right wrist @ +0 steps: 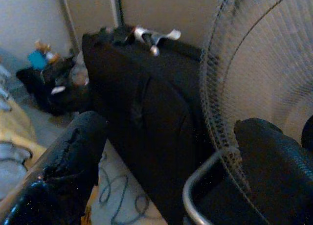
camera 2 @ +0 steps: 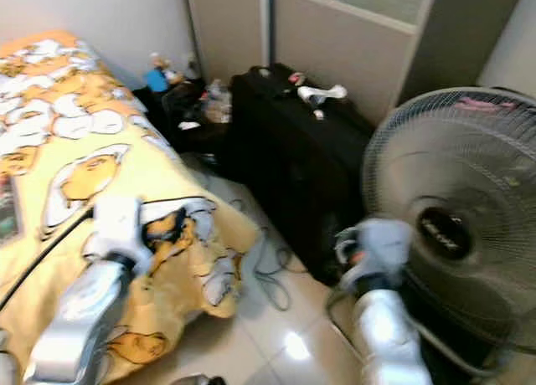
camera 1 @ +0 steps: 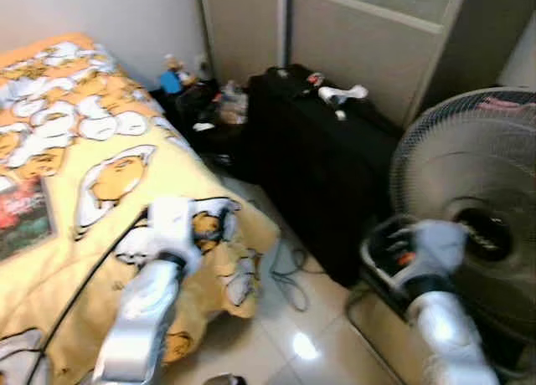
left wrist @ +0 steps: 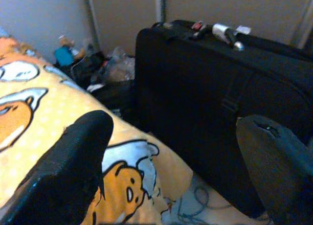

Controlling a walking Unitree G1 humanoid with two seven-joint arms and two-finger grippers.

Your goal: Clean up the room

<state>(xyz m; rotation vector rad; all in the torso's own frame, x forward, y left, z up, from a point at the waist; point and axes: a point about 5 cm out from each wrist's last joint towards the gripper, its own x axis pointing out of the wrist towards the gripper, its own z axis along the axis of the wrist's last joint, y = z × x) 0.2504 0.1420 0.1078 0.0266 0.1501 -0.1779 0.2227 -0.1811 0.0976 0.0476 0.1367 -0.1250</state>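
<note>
A bed (camera 1: 50,301) with a yellow cartoon-print cover (camera 1: 100,176) takes up the robot's left side, and a dark book or magazine (camera 1: 23,218) lies flat on it near the edge of view. The left gripper (left wrist: 171,151) hovers over the bed's corner with its two black fingers (left wrist: 68,171) spread wide and nothing between them. The right gripper (right wrist: 171,161) is also spread open and empty, held just in front of the fan (camera 1: 477,201), whose round wire cage stands on the robot's right. Between bed and fan a large black suitcase (camera 1: 318,159) stands on the pale tiled floor (camera 1: 310,335), with a white object (camera 1: 343,93) lying on top; it may be a handle or a small tool, the blur makes it hard to tell. A grey cable (camera 1: 289,276) lies tangled on the floor beside the suitcase. In the corner behind, against the wall, sits a pile of clutter (camera 1: 201,100) including something blue (camera 1: 171,81).
</note>
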